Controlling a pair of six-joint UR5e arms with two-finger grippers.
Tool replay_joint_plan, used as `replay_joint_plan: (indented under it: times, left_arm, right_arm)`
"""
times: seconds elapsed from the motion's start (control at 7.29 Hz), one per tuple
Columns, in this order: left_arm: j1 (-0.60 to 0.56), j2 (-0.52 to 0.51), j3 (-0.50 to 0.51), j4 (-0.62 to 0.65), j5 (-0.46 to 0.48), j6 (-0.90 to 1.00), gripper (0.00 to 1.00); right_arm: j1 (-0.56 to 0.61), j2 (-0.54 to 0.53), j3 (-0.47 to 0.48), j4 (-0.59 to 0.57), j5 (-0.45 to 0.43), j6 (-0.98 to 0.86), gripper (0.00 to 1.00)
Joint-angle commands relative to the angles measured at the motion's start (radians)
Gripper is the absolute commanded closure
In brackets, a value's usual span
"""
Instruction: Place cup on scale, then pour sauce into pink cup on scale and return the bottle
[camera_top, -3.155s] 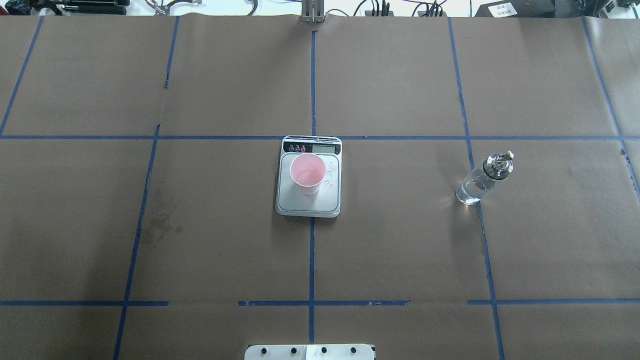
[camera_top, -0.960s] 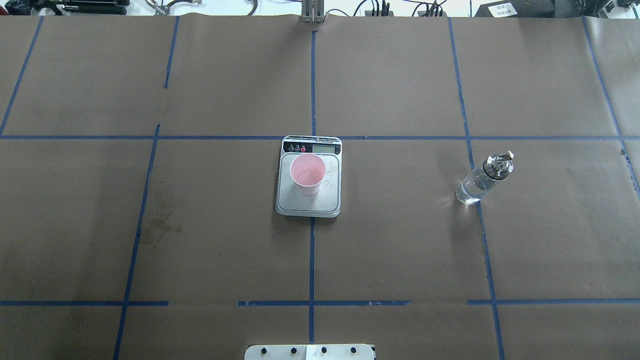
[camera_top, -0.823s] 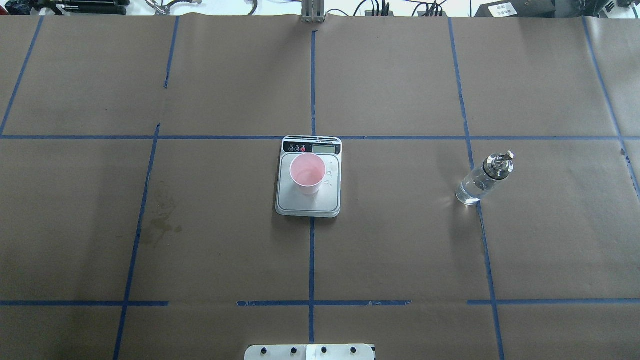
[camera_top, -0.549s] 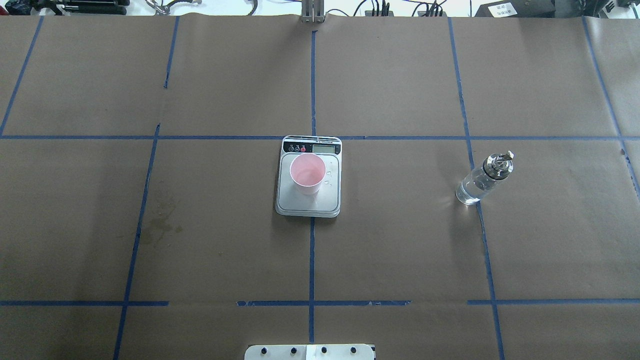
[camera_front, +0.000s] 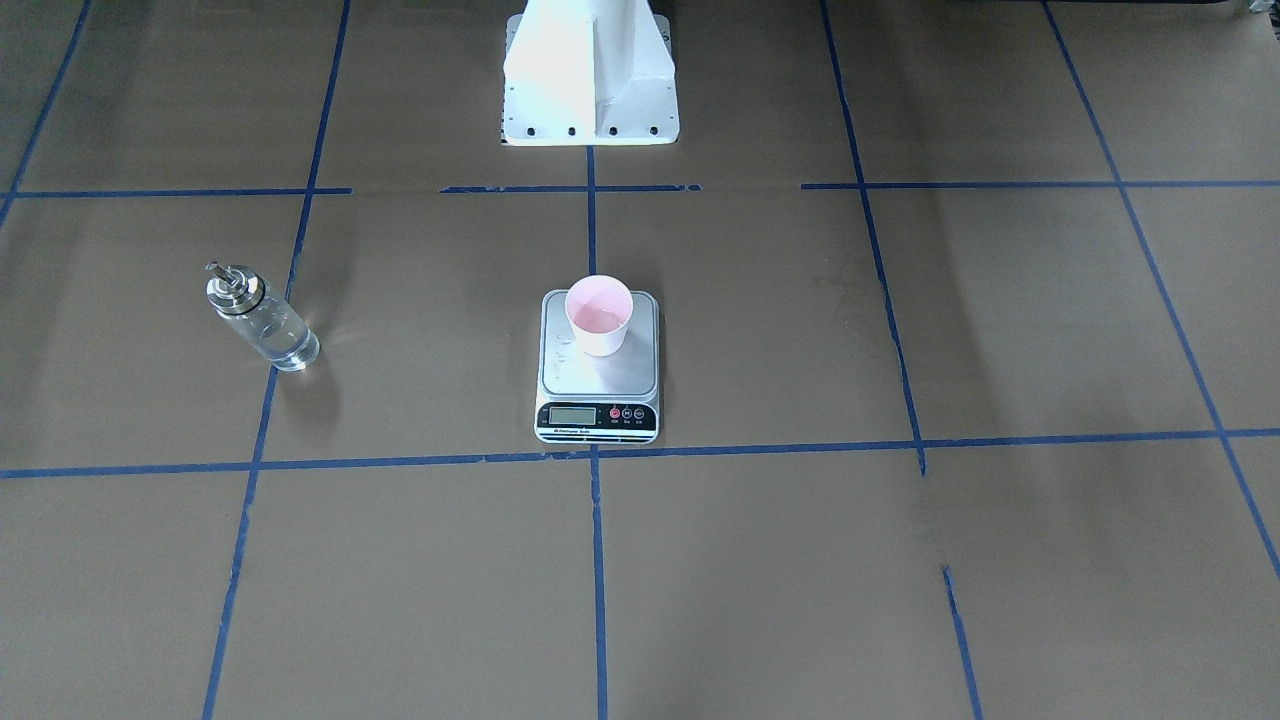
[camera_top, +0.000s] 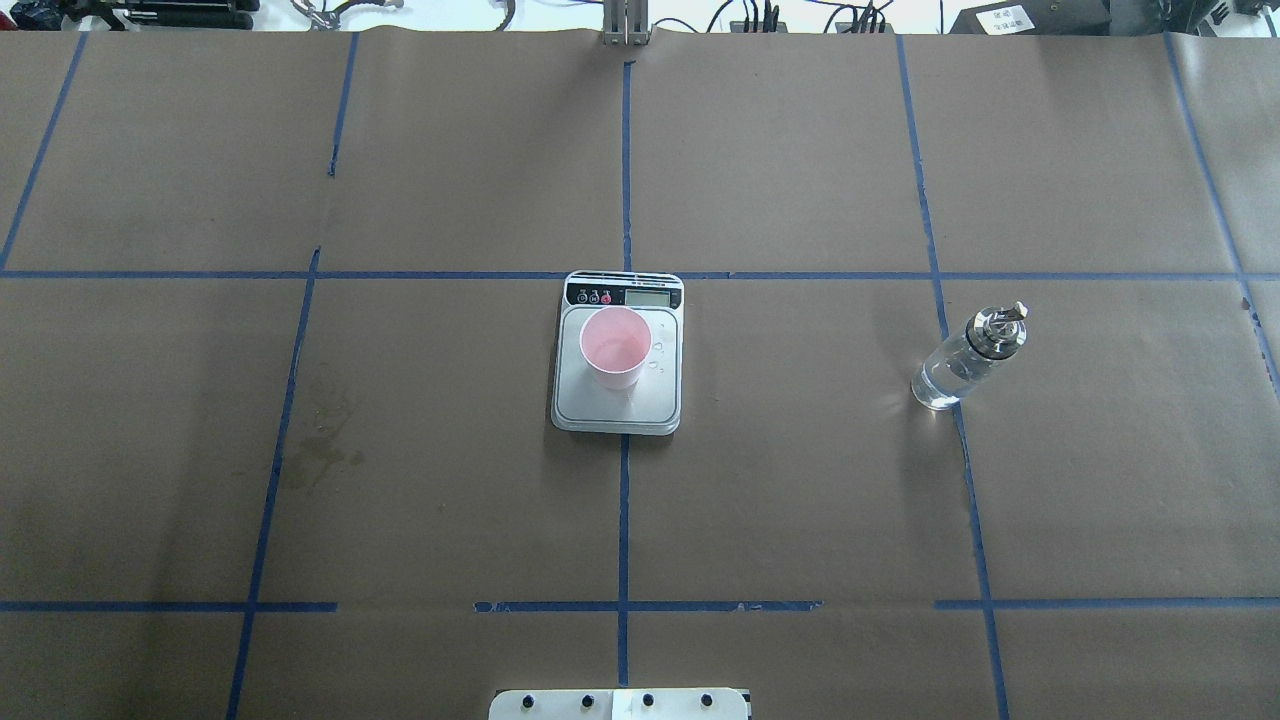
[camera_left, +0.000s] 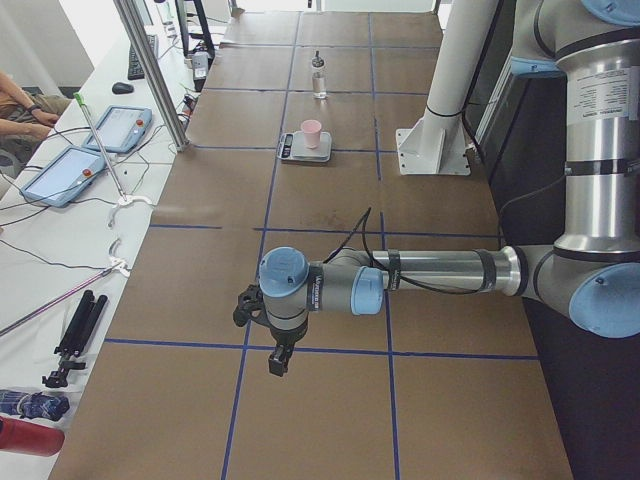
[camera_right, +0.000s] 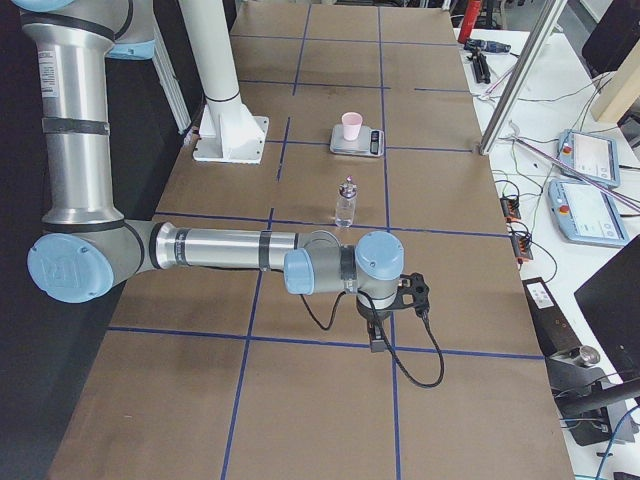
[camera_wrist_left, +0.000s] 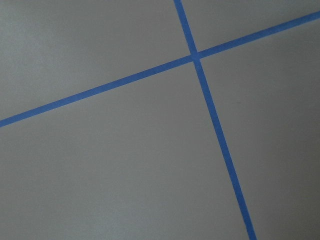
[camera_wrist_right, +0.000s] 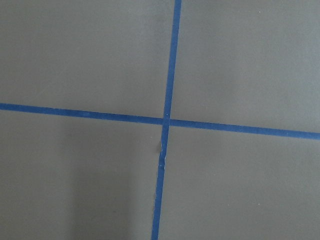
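Observation:
The pink cup (camera_top: 613, 345) (camera_front: 598, 315) stands upright on the steel platform of the scale (camera_top: 640, 405) (camera_front: 600, 382), towards its display end. A few small droplets (camera_top: 656, 356) lie beside it; no stream of sauce shows. The clear glass bottle (camera_top: 965, 360) (camera_front: 260, 320) with its metal spout stands alone to the robot's right of the scale. My left gripper (camera_left: 275, 355) hangs well above the paper at the table's left end, far from the scale. My right gripper (camera_right: 375, 335) hangs likewise at the right end, short of the bottle (camera_right: 346, 203). Whether either is open or shut I cannot tell.
Brown paper with blue tape lines covers the table. The white robot pedestal (camera_front: 590, 80) sits at the near-middle edge. A faint stain (camera_top: 320, 450) marks the paper left of the scale. Teach pendants (camera_left: 60, 175) (camera_right: 590, 160), cables and a person's arm (camera_left: 20, 100) lie beyond the far edge.

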Motion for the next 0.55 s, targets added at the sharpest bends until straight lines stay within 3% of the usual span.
replay_joint_plan:
  times: [0.0, 0.41]
  left_arm:
    - [-0.001, -0.002, 0.000, -0.075, -0.001, -0.150, 0.00]
    - [-0.002, 0.007, 0.000, -0.089, -0.041, -0.149, 0.00]
  right_arm:
    - [0.000, 0.004, -0.003, 0.013, 0.004, 0.003, 0.00]
    - [0.000, 0.005, 0.000, 0.012, 0.007, 0.004, 0.00]
